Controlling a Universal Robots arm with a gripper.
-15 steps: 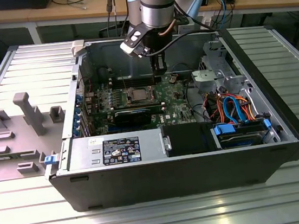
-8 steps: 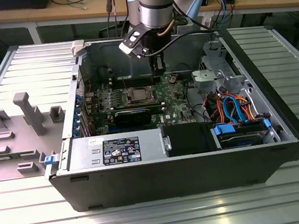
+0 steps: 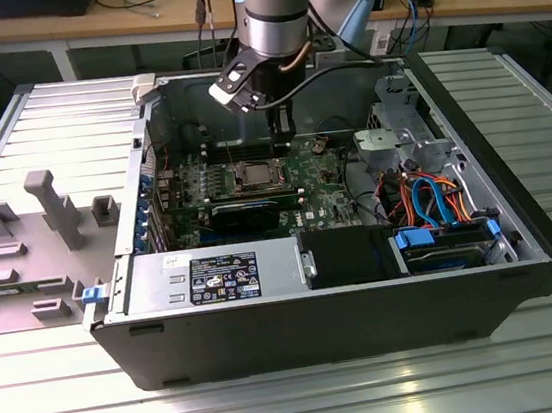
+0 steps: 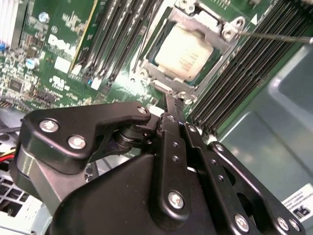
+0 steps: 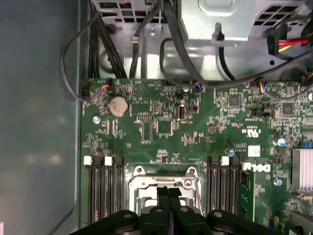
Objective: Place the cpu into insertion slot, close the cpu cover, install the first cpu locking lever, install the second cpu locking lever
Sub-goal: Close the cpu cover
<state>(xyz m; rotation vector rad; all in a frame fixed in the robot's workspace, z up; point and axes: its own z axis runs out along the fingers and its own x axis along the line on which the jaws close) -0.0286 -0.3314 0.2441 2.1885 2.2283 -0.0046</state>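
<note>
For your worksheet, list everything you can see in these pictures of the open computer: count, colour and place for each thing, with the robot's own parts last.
computer case: one, black, open, on the ribbed metal table
motherboard: one, green, inside the case
cpu: one, silver-grey, mid-board
cpu cover: one, silver, framing the cpu
memory slots: several, black, on both sides of the cpu
coin battery: one, silver, on the motherboard
cables: several, blue and orange, inside the case at the exterior view's right
fixture blocks: several, grey, on the table at the exterior view's left
gripper: one, black, shut, tip at the cover's edge
arm: one, silver-grey, above the case
</note>
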